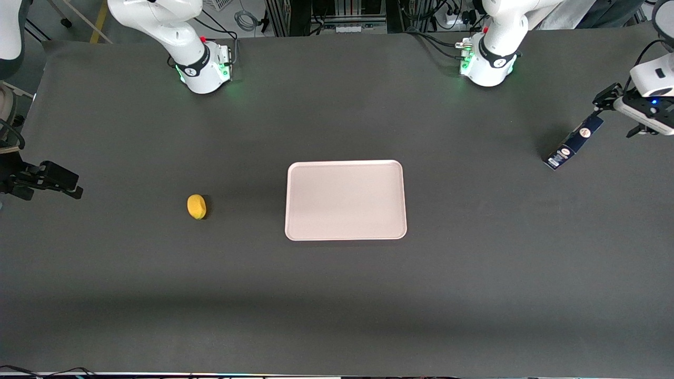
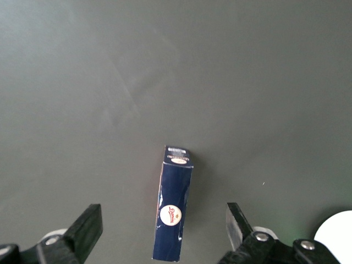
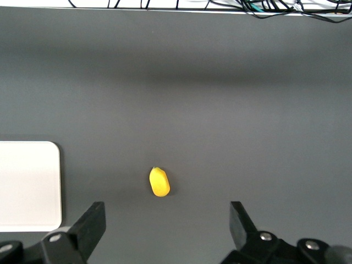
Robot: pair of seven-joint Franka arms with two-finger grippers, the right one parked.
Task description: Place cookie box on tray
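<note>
The cookie box [image 1: 574, 142] is a slim navy carton with a white oval logo, resting on the dark table toward the working arm's end. My left gripper [image 1: 615, 117] hovers over it, open. In the left wrist view the cookie box [image 2: 175, 192] lies lengthwise between the two black fingers, and the gripper [image 2: 163, 214] has a wide gap to the carton on each side. I cannot tell whether the box stands on end or lies flat. The pale pink tray [image 1: 346, 200] sits bare in the middle of the table, well apart from the box.
A small yellow rounded lump [image 1: 196, 206] lies on the table toward the parked arm's end, beside the tray [image 3: 27, 187]; it also shows as the yellow lump [image 3: 159, 182] in the right wrist view. The two arm bases stand farthest from the front camera.
</note>
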